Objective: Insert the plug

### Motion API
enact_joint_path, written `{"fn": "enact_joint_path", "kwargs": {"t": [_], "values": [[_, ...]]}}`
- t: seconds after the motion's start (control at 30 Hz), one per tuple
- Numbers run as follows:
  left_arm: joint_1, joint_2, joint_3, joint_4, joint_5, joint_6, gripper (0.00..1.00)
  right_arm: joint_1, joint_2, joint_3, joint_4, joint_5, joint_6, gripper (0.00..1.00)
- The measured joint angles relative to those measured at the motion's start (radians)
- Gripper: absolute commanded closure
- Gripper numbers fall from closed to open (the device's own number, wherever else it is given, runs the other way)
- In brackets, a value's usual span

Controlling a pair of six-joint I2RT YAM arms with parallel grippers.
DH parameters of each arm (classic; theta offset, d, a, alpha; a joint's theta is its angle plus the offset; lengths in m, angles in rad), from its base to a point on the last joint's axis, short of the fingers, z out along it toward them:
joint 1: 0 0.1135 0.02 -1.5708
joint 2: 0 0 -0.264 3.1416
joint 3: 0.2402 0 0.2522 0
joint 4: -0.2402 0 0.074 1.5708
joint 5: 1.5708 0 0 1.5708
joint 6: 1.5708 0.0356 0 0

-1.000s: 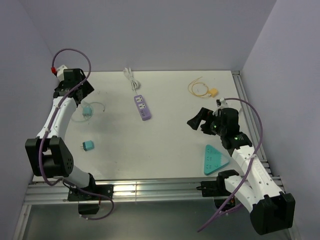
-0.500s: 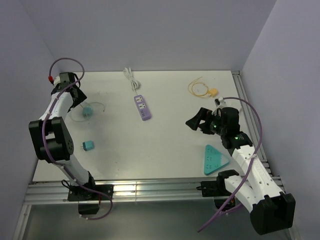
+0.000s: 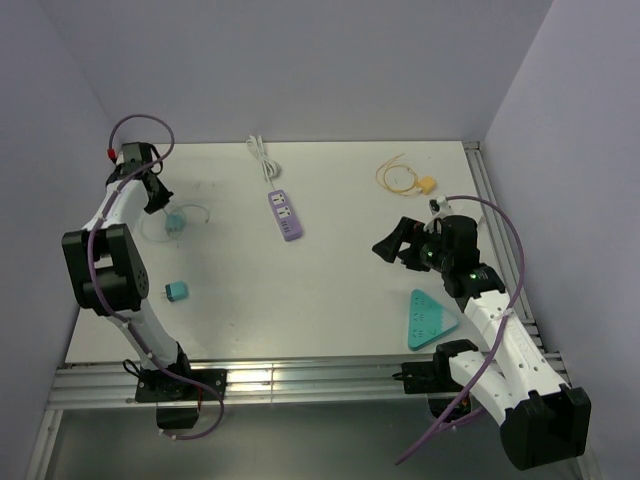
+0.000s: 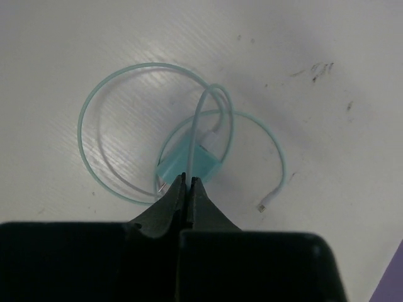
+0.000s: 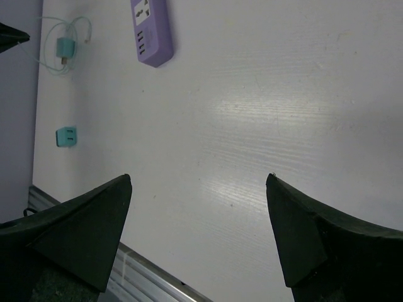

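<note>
Pale lilac walls are closing in a white tabletop (image 3: 330,290). The plug (image 3: 427,184) is lying on it well to the right of the purple power strip (image 3: 285,215) and a little farther back, with its thin yellow cable (image 3: 393,175) looping on the strip's side of it. The right tool (image 3: 392,240) is hovering to the right of the strip, nearer than the plug, its fingers spread wide and holding nothing. The left tool (image 4: 187,187) is hanging to the left of the strip over a teal charger (image 4: 192,160), its fingers pressed together. I am judging that a grasp could catch the loose cable instead of the small body, dragging or twisting the plug. The light strip could also be sliding under any push. The plug's prongs are too small to make out, the right wrist view is missing the plug altogether, and I cannot tell whether the left tool is nipping the charger's pale cord.
</note>
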Motion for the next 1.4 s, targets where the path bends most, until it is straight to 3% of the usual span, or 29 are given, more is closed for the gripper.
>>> {"fn": "enact_joint_path", "kwargs": {"t": [0.17,0.33,0.57,0.77,1.0,1.4], "values": [[0.0,-0.056,0.018,0.004,0.048,0.013,1.0,0.0,-0.006,0.004,-0.019,0.002,0.001,0.07],[-0.004,-0.222,0.05,0.003,0.144,0.033,1.0,0.0,-0.005,0.034,-0.024,-0.006,0.004,0.08],[-0.042,-0.462,0.116,0.09,0.437,0.055,1.0,0.018,0.023,0.123,-0.021,-0.026,0.012,0.1],[-0.054,-0.551,0.167,0.181,0.677,0.035,1.0,0.066,0.063,0.181,-0.005,-0.054,0.017,0.1],[-0.056,-0.623,0.189,0.435,0.856,-0.117,1.0,0.176,0.159,0.28,0.023,-0.074,0.003,0.12],[-0.151,-0.616,0.254,0.764,0.929,-0.424,1.0,0.43,0.257,0.353,0.056,0.01,-0.081,0.12]]}}
